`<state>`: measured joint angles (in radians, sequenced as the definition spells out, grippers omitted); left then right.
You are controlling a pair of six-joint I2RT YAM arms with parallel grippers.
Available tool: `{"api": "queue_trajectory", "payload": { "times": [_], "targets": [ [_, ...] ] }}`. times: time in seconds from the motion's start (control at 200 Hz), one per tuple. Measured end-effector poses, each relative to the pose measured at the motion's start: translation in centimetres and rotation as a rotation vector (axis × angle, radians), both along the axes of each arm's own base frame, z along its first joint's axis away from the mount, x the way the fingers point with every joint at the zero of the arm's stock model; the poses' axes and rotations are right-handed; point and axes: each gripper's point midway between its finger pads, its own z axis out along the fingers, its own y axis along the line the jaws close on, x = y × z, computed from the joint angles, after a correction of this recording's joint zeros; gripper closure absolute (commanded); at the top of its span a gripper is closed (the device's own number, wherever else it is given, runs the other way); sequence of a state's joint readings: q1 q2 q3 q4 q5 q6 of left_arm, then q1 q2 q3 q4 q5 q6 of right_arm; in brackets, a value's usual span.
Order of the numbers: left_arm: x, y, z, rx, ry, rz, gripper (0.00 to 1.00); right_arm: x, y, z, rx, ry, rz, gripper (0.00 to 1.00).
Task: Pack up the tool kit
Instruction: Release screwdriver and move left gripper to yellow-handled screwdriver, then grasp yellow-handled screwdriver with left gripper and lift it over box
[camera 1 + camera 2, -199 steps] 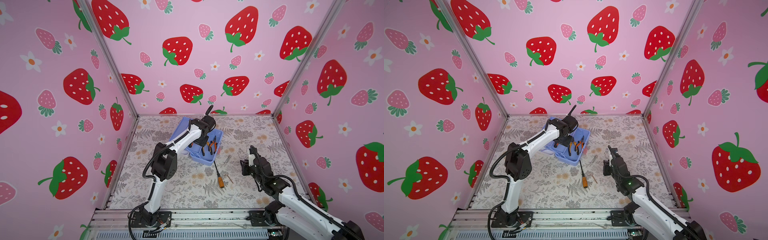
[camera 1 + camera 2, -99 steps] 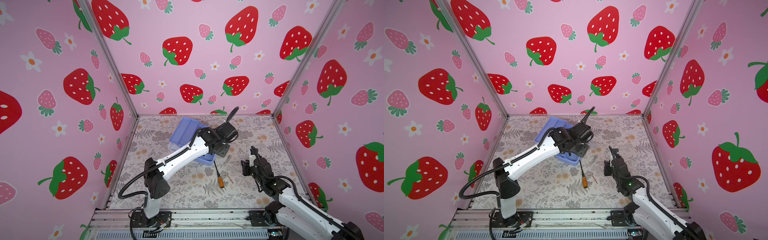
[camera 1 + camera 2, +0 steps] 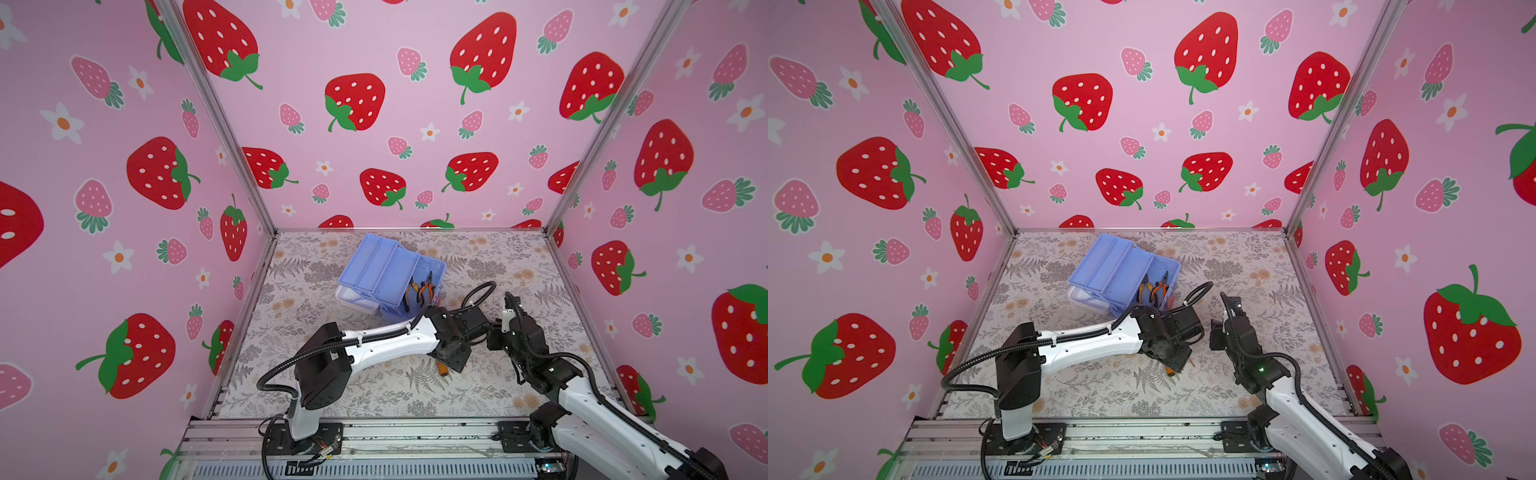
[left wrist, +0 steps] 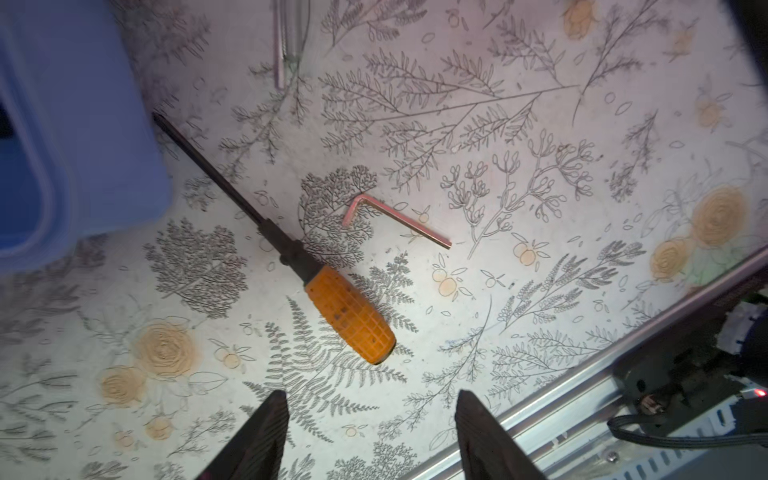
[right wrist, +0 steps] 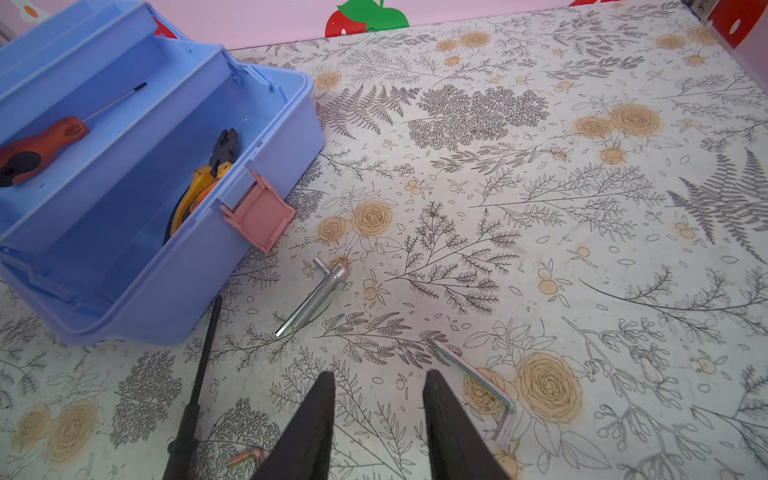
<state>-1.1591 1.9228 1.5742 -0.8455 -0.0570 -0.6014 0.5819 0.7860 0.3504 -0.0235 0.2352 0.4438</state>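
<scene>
**Tool box standing open as two arms are hovering over loose tools**

The blue tool box is sitting open toward the back of the floral bench, with pliers lying in its base and a red-handled screwdriver in its tray. The left jaws are hanging spread and empty. The orange-handled screwdriver is lying just ahead of them, handle end nearest, and a small hex key is beside its shaft. The right jaws are standing apart, gripping nothing. A larger silver hex key is lying just outside one of them, and a threaded metal pin is farther ahead, near the box's pink latch.
</scene>
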Motion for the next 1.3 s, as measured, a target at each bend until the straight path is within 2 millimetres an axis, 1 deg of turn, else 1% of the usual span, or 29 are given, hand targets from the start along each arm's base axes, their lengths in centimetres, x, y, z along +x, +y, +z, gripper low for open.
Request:
{"api": "queue_trajectory", "payload": {
  "times": [0.085,0.145,0.21,0.39,0.525,0.78,0.91,1.01,1.211,1.221,1.231,1.301],
  "targets": [
    [-0.3,-0.3,-1.1,-0.03,0.026,0.035,0.26,0.0,-0.1,-0.1,-0.001,0.003,-0.003,0.61],
    [-0.4,-0.6,-1.5,-0.047,0.041,0.051,0.26,0.0,-0.1,0.0,0.0,0.002,-0.004,0.61],
    [-0.2,-1.0,-1.3,-0.07,0.043,0.072,0.26,-0.1,-0.2,0.1,0.002,-0.002,-0.004,0.61],
    [0.2,-1.9,-1.0,-0.118,0.036,0.11,0.26,-0.1,-0.5,1.0,0.019,-0.03,-0.02,0.53],
    [0.5,-2.4,-0.8,-0.147,0.036,0.143,0.25,-0.2,-0.9,0.9,0.018,-0.036,-0.039,0.5],
    [0.3,-2.7,-2.5,-0.169,0.079,0.207,0.25,-0.2,-1.7,1.1,0.021,-0.048,-0.077,0.49],
    [0.2,-2.2,-4.6,-0.114,0.102,0.233,0.25,-0.2,-2.1,1.4,0.026,-0.061,-0.093,0.49],
    [0.3,-1.7,-4.5,-0.093,0.1,0.249,0.25,-0.3,-2.3,1.4,0.028,-0.069,-0.1,0.49],
    [1.0,0.6,-5.0,-0.011,0.091,0.303,0.25,-0.2,-2.5,1.4,0.028,-0.07,-0.109,0.49],
    [1.0,0.7,-5.1,-0.01,0.091,0.307,0.25,-0.2,-2.5,1.4,0.028,-0.07,-0.109,0.46],
    [1.1,0.8,-5.1,-0.009,0.09,0.309,0.25,-0.2,-2.5,1.4,0.028,-0.07,-0.109,0.46],
    [1.4,1.1,-5.1,-0.003,0.091,0.324,0.25,-0.2,-2.5,1.4,0.029,-0.069,-0.11,0.45]
  ]
}}
